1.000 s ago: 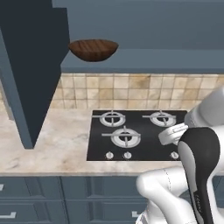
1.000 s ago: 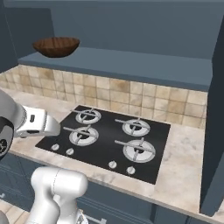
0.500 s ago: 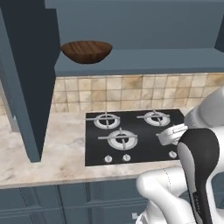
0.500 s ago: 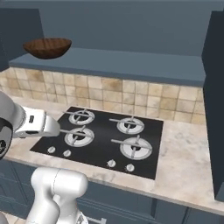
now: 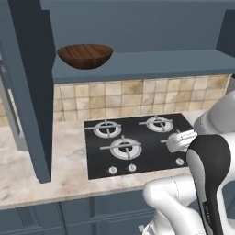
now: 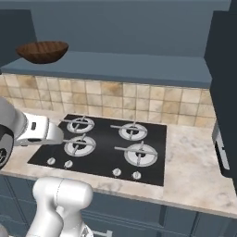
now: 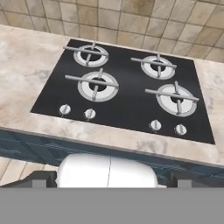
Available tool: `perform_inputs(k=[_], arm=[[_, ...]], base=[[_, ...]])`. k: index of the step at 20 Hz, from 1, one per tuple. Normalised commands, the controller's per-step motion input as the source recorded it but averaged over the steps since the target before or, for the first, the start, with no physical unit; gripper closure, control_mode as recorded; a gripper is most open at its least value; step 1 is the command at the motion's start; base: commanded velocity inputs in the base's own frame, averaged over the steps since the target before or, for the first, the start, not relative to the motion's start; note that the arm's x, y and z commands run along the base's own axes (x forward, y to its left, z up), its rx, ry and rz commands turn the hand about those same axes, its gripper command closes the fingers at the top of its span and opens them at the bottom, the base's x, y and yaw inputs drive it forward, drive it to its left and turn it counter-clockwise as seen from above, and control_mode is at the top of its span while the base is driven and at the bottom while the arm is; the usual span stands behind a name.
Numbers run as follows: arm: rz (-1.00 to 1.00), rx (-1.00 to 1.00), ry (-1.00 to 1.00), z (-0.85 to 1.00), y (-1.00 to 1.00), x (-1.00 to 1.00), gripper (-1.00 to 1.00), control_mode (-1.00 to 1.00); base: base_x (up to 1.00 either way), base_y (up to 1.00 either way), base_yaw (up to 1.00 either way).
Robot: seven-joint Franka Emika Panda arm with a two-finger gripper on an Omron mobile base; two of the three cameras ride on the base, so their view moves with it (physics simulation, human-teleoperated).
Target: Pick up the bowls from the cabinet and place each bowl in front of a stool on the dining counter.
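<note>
The brown wooden bowl (image 5: 85, 55) waits at the left end of the cabinet (image 5: 147, 64) shelf, because the arm is folded low; I cannot tell the gripper state.

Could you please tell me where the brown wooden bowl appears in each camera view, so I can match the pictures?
Left base view: the wooden bowl sits upper left, on the cabinet shelf.
Right base view: the bowl is at the upper left, at the shelf's left end.
Hand view: not in it.
Shared landmark: the black gas hob.
</note>
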Motion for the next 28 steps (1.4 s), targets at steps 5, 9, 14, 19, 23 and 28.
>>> perform_inputs(k=[5, 9, 14, 19, 23, 28], arm=[[0.00, 0.00, 0.00, 0.00, 0.00, 0.00, -1.00, 1.00], [0.00, 0.00, 0.00, 0.00, 0.00, 0.00, -1.00, 1.00], [0.00, 0.00, 0.00, 0.00, 0.00, 0.00, -1.00, 1.00], [0.00, 0.00, 0.00, 0.00, 0.00, 0.00, -1.00, 1.00], [-0.01, 0.00, 0.00, 0.00, 0.04, 0.10, -1.00, -1.00], [0.05, 0.00, 0.00, 0.13, 0.16, 0.02, -1.00, -1.00]], base=[[0.48, 0.40, -0.23], [0.42, 0.34, -0.21], [0.36, 0.28, -0.20], [0.28, 0.18, -0.13], [0.14, 0.07, -0.04], [0.00, 0.00, 0.00]])
